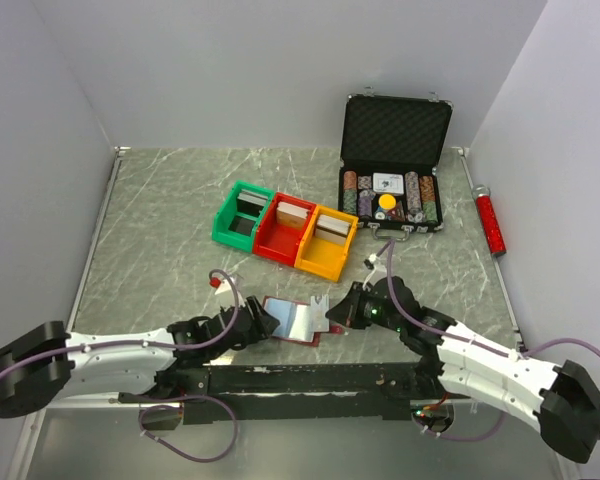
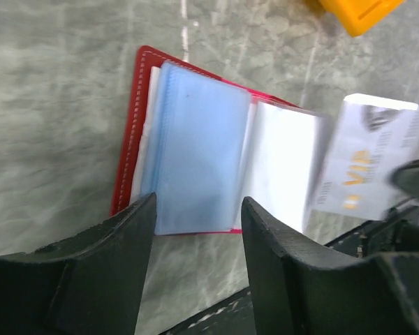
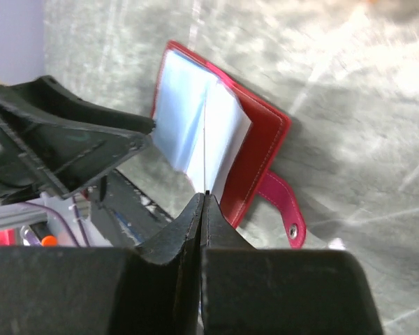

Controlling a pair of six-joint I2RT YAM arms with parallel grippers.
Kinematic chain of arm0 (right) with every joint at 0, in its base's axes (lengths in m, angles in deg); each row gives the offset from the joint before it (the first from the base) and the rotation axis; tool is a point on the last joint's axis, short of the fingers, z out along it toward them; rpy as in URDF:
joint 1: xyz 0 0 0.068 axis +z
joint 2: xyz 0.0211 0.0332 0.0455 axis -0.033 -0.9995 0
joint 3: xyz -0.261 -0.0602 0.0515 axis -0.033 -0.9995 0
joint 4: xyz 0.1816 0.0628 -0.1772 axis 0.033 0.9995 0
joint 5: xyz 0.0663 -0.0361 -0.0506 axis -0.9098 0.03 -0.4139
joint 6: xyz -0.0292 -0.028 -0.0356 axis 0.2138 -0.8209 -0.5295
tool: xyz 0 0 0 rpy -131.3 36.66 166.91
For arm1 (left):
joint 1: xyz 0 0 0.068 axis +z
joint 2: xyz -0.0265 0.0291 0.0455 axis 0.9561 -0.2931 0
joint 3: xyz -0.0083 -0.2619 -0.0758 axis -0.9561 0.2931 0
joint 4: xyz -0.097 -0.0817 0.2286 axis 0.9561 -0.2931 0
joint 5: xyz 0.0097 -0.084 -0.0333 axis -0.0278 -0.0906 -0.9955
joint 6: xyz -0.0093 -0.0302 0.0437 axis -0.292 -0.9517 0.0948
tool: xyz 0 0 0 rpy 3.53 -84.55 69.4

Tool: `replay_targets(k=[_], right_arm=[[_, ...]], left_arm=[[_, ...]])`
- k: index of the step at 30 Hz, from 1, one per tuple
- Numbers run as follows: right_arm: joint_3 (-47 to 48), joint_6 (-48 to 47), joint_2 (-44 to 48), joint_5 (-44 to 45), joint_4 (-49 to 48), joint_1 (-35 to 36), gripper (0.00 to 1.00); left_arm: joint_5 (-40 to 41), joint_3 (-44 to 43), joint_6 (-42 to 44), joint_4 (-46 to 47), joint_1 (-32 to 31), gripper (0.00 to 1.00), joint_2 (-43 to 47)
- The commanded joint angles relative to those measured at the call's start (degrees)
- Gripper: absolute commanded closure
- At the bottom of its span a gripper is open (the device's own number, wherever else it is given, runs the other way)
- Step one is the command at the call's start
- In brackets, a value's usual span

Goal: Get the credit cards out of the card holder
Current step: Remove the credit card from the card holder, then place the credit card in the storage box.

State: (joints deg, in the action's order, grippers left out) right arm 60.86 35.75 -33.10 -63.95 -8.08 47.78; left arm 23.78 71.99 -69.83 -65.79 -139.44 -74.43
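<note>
Credit card (image 2: 366, 164), pale grey glossy rectangle, gold lettering: pinched edgewise in right tool (image 3: 202, 202), beside the sleeves. Card holder (image 2: 195, 160), dark-red leather-look bifold wallet: lying open on grey marbled table (image 2: 56, 105). Left tool (image 2: 195, 244): fingers spread, gripping nothing, at the wallet's near edge.

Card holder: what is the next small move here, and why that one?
Probably the right gripper should carry its credit card up and away from the card holder, now that it is clear of the sleeve. Its fingers are shut on the card's edge, and the whole card seems to be clear of the open sleeve. The left gripper is open and holds nothing.
</note>
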Motion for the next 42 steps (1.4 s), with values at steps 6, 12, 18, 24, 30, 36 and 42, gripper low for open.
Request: replay_targets(k=[6, 12, 18, 24, 30, 36, 42], right_arm=[[14.91, -11.81, -1.16, -5.15, 13.3, -0.01, 1.0], [30.37, -24.63, -5.46, -5.87, 27.79, -0.71, 1.0], [51.38, -42.55, -17.93, 0.81, 45.47, -0.8, 1.0], [60.73, -53.39, -27.88, 5.75, 49.19, -1.94, 1.0], [57.22, -57.34, -22.89, -4.62, 41.8, -2.38, 1.0], [59.84, -64.02, -24.97, -4.63, 48.2, -2.47, 1.0], [65.29, -68.68, -32.97, 2.47, 51.55, -3.26, 0.94]], left_arm=[[4.86, -4.51, 5.3, -11.51, -0.23, 0.37, 12.1], [5.13, -4.78, 9.25, -9.58, -0.14, 0.23, 20.89], [5.91, -4.95, 12.69, -9.38, -0.14, 0.23, 27.67], [9.87, -10.22, 16.38, -17.48, -0.06, 0.19, 31.27], [12.15, -10.23, 17.26, -17.32, -0.06, 0.16, 34.17], [12.6, -5.32, 15.42, -12.13, -0.06, 0.18, 37.78], [12.95, -3.99, 16.2, -9.49, -0.23, 0.18, 37.79]])
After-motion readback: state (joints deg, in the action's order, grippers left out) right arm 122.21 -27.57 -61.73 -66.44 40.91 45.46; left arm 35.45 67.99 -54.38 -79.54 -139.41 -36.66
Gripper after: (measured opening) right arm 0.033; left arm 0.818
